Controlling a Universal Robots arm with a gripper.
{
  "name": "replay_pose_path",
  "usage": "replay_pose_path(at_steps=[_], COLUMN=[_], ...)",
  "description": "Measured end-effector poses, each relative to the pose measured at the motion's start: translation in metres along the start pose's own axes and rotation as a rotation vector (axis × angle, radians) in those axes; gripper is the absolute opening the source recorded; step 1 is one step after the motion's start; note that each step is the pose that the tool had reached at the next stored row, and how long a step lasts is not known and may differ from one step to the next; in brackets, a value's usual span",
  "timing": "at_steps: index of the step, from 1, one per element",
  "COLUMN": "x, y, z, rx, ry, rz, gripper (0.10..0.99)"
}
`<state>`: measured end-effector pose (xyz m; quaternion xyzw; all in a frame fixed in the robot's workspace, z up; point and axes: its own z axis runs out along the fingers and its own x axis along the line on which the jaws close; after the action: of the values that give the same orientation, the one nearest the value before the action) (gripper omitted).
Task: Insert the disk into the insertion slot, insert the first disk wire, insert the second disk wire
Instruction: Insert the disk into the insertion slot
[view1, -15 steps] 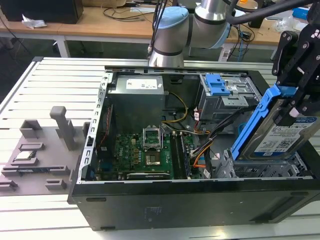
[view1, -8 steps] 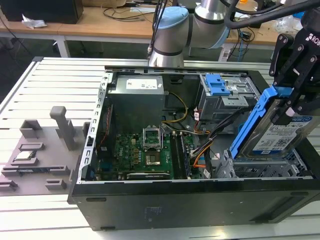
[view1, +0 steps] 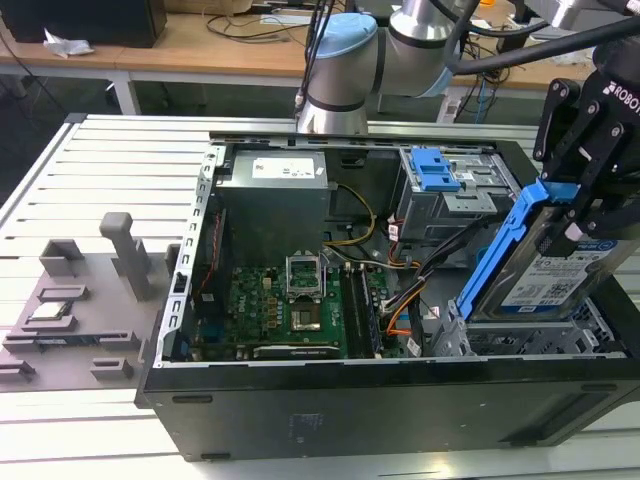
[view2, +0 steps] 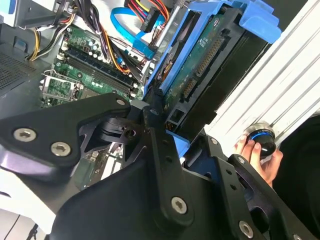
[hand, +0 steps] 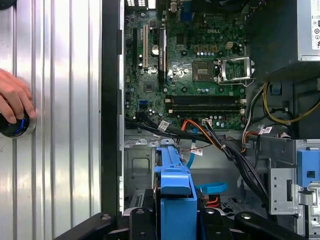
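Note:
My black gripper (view1: 578, 208) is shut on the disk (view1: 555, 275), a silver drive with a white label in a bright blue bracket (view1: 508, 240). In the exterior view the disk stands steeply tilted above the insertion slot (view1: 530, 338), a low grey perforated cage in the case's near corner on that view's right. The second wrist view shows the disk's green circuit-board side (view2: 200, 65) between my fingers (view2: 152, 127). The first wrist view shows the bracket's edge (hand: 175, 185). A blue flat wire (hand: 210, 188) and a black wire bundle (hand: 240, 160) lie loose nearby; I cannot tell which are the disk wires.
The open computer case (view1: 300, 400) lies on a slatted metal table (view1: 120, 170). It holds a motherboard (view1: 285, 310), a power supply (view1: 275, 180) and a taller grey cage with a blue latch (view1: 437, 172). A person's hand (hand: 14, 95) rests on a black knob (hand: 12, 127).

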<state>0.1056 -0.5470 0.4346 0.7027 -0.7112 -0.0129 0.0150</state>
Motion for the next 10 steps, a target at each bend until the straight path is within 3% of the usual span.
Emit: replay_pose_path(at_steps=[10], x=[0.0], y=[-0.0006], z=[0.0155], rx=[0.0], ry=[0.0], rz=[0.0], gripper=[0.365])
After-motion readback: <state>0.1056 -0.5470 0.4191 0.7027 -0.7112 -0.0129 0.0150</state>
